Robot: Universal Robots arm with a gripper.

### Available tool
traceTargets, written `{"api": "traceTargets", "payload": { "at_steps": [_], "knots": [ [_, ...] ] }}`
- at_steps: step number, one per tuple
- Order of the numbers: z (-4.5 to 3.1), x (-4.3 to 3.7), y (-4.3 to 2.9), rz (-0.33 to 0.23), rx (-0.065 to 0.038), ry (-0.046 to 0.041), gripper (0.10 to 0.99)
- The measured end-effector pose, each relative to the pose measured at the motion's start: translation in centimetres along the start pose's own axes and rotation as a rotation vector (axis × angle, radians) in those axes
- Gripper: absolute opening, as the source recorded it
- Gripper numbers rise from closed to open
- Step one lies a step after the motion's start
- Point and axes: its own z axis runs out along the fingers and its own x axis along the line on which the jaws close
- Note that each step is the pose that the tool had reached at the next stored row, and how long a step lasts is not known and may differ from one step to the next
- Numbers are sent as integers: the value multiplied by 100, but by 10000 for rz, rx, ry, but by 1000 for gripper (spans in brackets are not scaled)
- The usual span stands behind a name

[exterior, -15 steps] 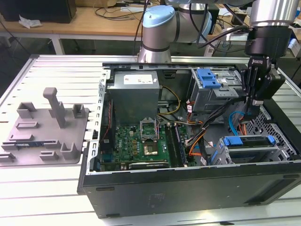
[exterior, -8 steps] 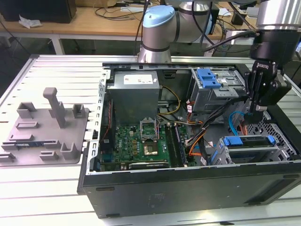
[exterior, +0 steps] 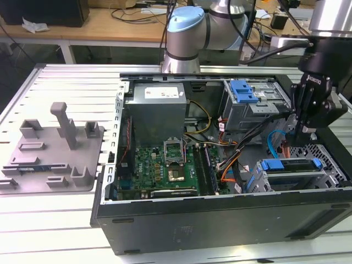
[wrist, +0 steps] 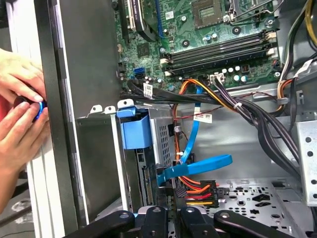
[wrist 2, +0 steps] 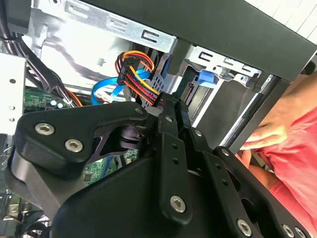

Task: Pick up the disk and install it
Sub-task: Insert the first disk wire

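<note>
Disk point(exterior: 291, 166) stands on edge, long axis parallel to the case wall point(exterior: 220, 217).

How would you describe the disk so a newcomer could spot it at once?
Look in the open black computer case, at its near corner on the exterior view's right, near the pincer. The disk stands on edge there, dark, framed in blue, unlike the blue latch atop the grey cage behind it.

The metal cage point(exterior: 331, 168) hides most of the disk point(exterior: 291, 177); the person's hands point(wrist: 20, 129) are cropped.
</note>
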Motion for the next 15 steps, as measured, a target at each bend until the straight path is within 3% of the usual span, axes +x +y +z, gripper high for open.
{"api": "traceTargets", "payload": {
  "at_steps": [1,4,9,11,15],
  "knots": [
    [-4,17,-3,-2,-10,-90,165],
    [-31,100,-14,-6,-59,-495,165],
    [-31,230,-30,-13,-120,-1005,165],
    [-17,285,-37,-17,-149,-1250,165],
    [-4,344,-45,-23,-180,-1507,165]
  ]
}}
